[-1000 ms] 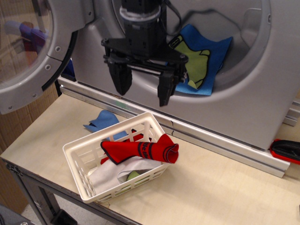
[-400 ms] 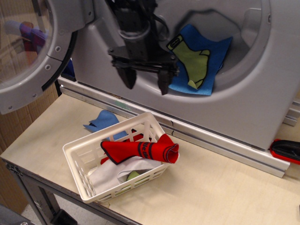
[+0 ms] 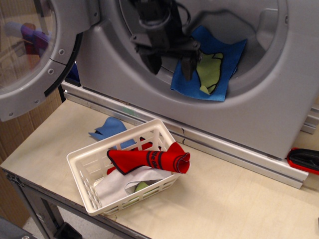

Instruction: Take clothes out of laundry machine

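Observation:
The grey-silver laundry machine (image 3: pixel 259 114) fills the back, its round door (image 3: pixel 35 55) swung open to the left. A bright blue cloth with a lime-green sock patch (image 3: pixel 212 69) hangs over the lower rim of the drum opening. My black gripper (image 3: pixel 170 63) is open inside the drum opening, its fingers (image 3: pixel 188 65) pointing down. The right finger overlaps the cloth's left part. The left finger is over the drum rim. The jaws hold nothing that I can see.
A white slatted basket (image 3: pixel 84 167) stands on the wooden table (image 3: pixel 239 199), holding a red cloth with black trim (image 3: pixel 149 159) and white fabric. A small light-blue cloth (image 3: pixel 108 128) lies behind the basket. A red and black object (image 3: pixel 304 159) sits at the right edge.
My gripper has moved forward and slightly down, from in front of the washer's lower panel into the drum opening, onto the blue cloth's left part. It stays open.

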Available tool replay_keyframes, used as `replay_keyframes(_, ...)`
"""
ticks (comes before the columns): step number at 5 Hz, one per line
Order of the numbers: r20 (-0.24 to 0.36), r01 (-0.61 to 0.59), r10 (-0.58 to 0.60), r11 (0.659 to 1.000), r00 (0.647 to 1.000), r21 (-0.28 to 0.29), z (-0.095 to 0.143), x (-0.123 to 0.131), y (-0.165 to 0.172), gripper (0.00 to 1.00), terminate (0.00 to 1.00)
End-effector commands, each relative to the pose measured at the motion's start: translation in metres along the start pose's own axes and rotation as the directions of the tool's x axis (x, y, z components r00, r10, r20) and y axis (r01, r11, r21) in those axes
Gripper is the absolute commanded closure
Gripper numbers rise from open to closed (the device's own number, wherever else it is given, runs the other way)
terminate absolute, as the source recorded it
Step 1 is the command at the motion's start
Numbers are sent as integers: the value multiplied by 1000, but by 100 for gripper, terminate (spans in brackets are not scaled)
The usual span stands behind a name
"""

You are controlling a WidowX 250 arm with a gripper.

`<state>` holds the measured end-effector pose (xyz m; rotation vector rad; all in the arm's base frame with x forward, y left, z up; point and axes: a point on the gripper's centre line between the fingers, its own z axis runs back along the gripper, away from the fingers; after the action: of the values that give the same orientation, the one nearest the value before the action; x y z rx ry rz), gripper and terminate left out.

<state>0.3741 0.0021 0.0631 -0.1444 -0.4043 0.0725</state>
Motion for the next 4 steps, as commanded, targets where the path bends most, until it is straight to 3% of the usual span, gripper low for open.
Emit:
replay_keyframes(1,94,-10,15,998,996,-55,4,33,2,0,0)
replay_keyframes(4,151,10,15,986,988,-165,-22,35,-4,0,0)
